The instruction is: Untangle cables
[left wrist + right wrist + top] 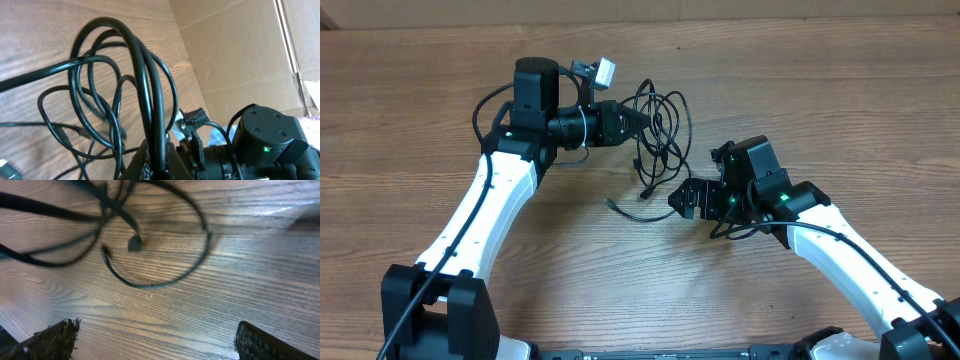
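Observation:
The cables [662, 122] hang as a bunch of thin black loops above the wooden table, right of centre at the back. My left gripper [642, 121] reaches in from the left and is shut on a few strands at the bunch's left edge. In the left wrist view those strands [148, 85] run down between the closed jaws of my left gripper [161, 156]. A loose tail with a plug [613, 205] trails toward the front. My right gripper [682, 198] stands open just right of the tail. In the right wrist view my right gripper [155, 345] holds nothing, and a cable loop [160, 282] with a small plug [134, 243] lies ahead of it.
Wooden table [800, 90] all around. A small white-and-black part [596, 70] sits on the left wrist. Cardboard panels [240, 55] stand behind the table's far edge in the left wrist view. The right arm's own thick cable curls by its wrist [740, 228].

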